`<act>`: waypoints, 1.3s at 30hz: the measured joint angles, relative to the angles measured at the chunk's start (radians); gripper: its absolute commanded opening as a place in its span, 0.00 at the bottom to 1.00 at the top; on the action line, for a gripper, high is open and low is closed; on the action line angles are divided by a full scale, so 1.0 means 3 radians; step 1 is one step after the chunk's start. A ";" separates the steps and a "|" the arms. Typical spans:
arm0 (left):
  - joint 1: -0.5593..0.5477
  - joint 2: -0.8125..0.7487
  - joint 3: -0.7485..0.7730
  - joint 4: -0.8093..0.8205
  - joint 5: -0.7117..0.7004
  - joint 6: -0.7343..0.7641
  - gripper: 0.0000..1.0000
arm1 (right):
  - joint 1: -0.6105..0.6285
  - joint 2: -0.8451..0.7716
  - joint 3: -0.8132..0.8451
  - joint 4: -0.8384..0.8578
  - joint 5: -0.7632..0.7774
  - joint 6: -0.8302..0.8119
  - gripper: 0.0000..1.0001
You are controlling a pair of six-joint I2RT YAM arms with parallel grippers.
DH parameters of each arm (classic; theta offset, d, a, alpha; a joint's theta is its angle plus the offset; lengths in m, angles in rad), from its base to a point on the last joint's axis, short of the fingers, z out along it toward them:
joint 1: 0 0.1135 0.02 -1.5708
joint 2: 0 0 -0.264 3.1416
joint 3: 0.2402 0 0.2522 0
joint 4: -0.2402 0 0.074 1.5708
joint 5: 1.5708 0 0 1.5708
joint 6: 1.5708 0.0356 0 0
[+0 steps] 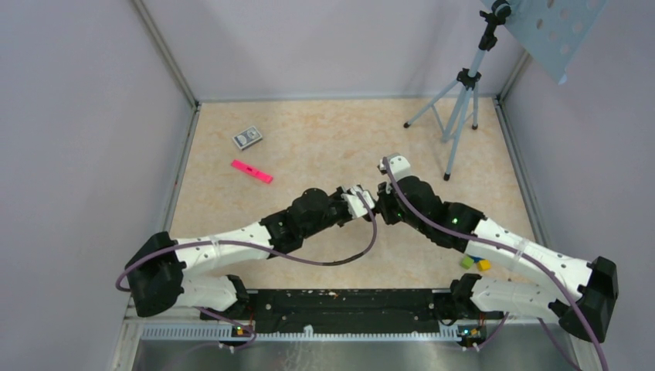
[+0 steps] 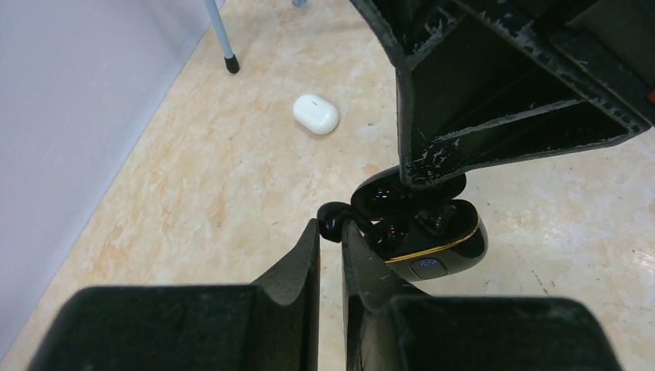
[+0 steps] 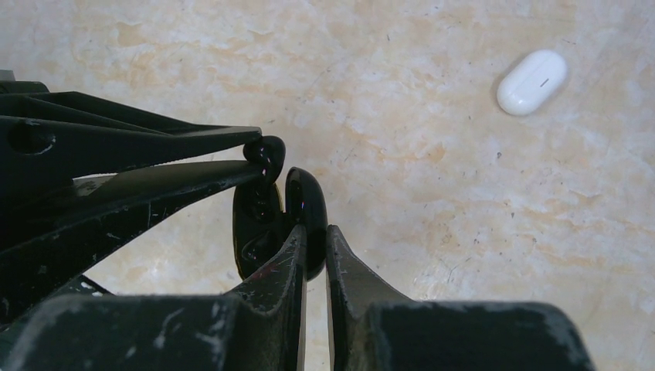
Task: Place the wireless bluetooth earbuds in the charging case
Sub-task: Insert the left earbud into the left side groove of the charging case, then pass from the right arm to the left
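We see the left gripper pinched almost fully closed on a small black earbud just at the mouth of the open black charging case, while the right gripper clamps narrow on that case's raised lid, with a white pill-shaped case well beyond both.

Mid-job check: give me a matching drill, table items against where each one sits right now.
1 glossy black gold-trimmed charging case
2 white pill-shaped plastic case
3 flat pink stick
4 small yellow and green blocks

a beside the right arm
b far left, near grey box
c held in right gripper's jaws
d lying loose beyond the held case

Pairs: 1c, 2d, 3b, 4a
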 measured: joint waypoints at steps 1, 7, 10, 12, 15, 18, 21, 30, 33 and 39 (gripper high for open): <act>0.0003 -0.0006 0.0000 -0.0018 0.0001 -0.0010 0.00 | 0.0006 0.0000 -0.0004 0.0006 0.0003 0.0000 0.00; 0.0008 -0.0011 0.0047 -0.0128 0.0014 -0.0037 0.00 | 0.0027 0.0000 -0.0004 0.0027 0.0033 -0.0003 0.00; 0.0013 -0.0011 0.0055 -0.0156 0.0033 -0.0039 0.00 | 0.0037 0.0000 -0.0004 0.0027 0.0046 -0.0010 0.00; 0.0015 -0.0011 0.0055 -0.0168 0.0057 -0.0039 0.00 | 0.0039 -0.0001 -0.0004 0.0025 0.0056 -0.0020 0.00; 0.0022 -0.0045 0.0041 -0.0160 0.0099 -0.0039 0.00 | 0.0041 -0.0018 -0.0004 0.0024 0.0062 -0.0025 0.00; 0.0031 -0.0163 -0.0076 -0.0094 0.0188 -0.0029 0.00 | 0.0048 -0.0070 -0.0004 0.0025 0.0069 -0.0024 0.00; 0.0031 -0.0254 -0.0172 -0.0092 0.0251 0.0011 0.00 | 0.0058 -0.0117 -0.0004 0.0025 0.0090 -0.0025 0.00; 0.0039 -0.0271 -0.0254 -0.0141 0.0332 0.0056 0.00 | 0.0060 -0.0177 -0.0004 0.0039 0.0117 -0.0024 0.00; 0.0039 -0.0271 -0.0254 -0.0142 0.0342 0.0056 0.00 | 0.0060 -0.0177 -0.0004 0.0039 0.0118 -0.0024 0.00; 0.0039 -0.0277 -0.0254 -0.0144 0.0308 0.0056 0.00 | 0.0060 -0.0177 -0.0004 0.0038 0.0149 -0.0024 0.00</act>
